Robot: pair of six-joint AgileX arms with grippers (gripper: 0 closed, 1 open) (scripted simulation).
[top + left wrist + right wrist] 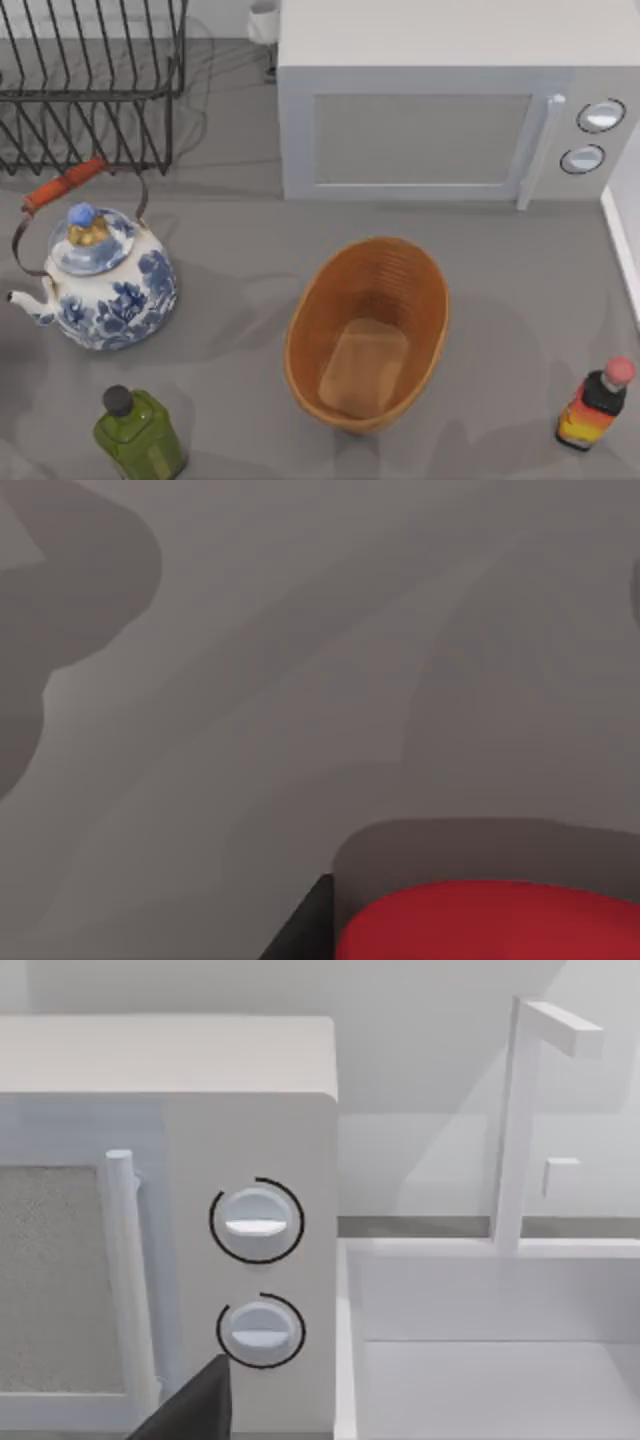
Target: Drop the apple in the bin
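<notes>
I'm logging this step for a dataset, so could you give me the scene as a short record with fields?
task object: small round bright red apple, seen close in the left wrist view beside a dark finger
target: oval orange-brown wicker basket, nothing inside, middle of the grey table
left side: blue-and-white teapot, green glass bottle, black wire rack
right side: red-capped orange-and-black bottle
back: white microwave
status: apple not yet in basket
</notes>
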